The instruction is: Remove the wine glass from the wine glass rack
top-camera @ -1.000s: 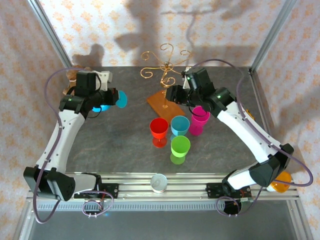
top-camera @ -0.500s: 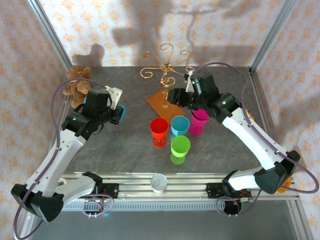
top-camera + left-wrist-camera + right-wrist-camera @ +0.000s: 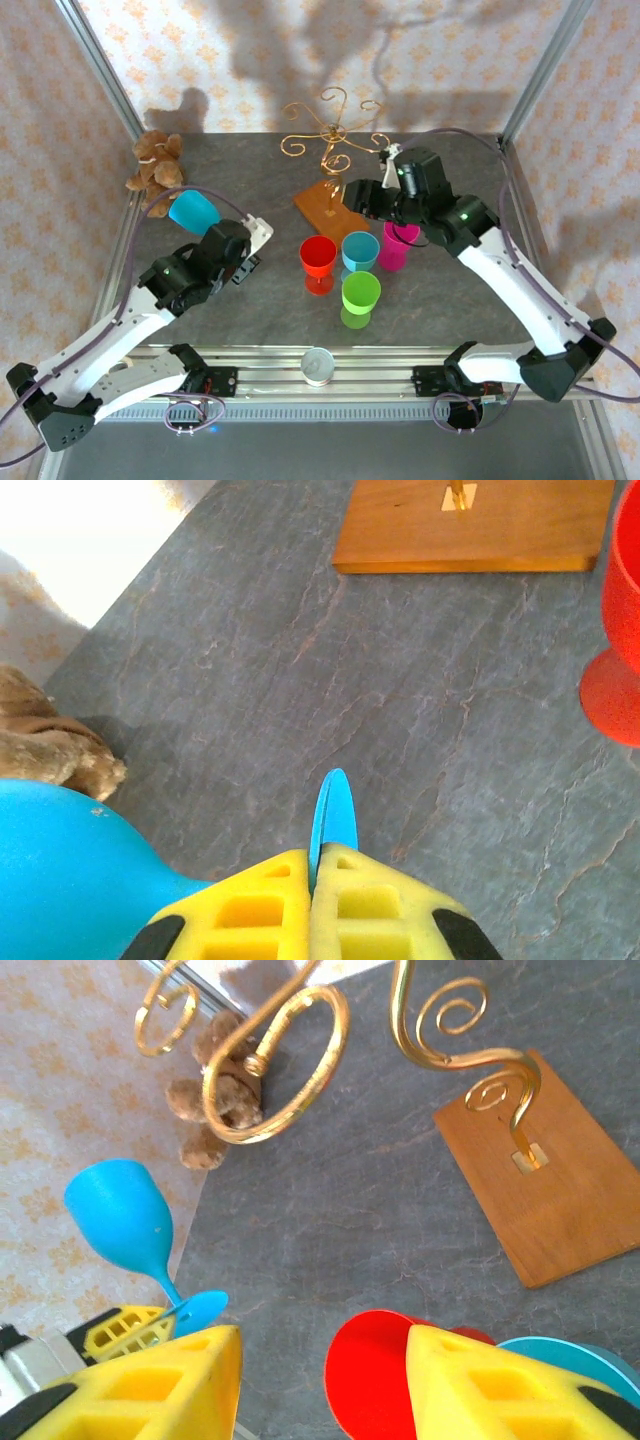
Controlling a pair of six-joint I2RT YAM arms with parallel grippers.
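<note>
**Left gripper has the glass, well clear of the rack**

The left gripper (image 3: 313,865) is pressed together on the thin foot of the blue wine glass (image 3: 193,212), which shows edge-on between the yellow pads. From that pinch the stem runs back and to the gripper's left, ending in the tilted bowl just beside the fingers. The wine glass rack (image 3: 545,1190) lies ahead of the gripper and well apart, its gold curls bare. The right gripper (image 3: 322,1360) hangs nearer the rack, spread, holding nothing. Compared with half a second ago, the left arm has drawn toward the near edge, uncovering the teddy bear (image 3: 155,160).
</note>
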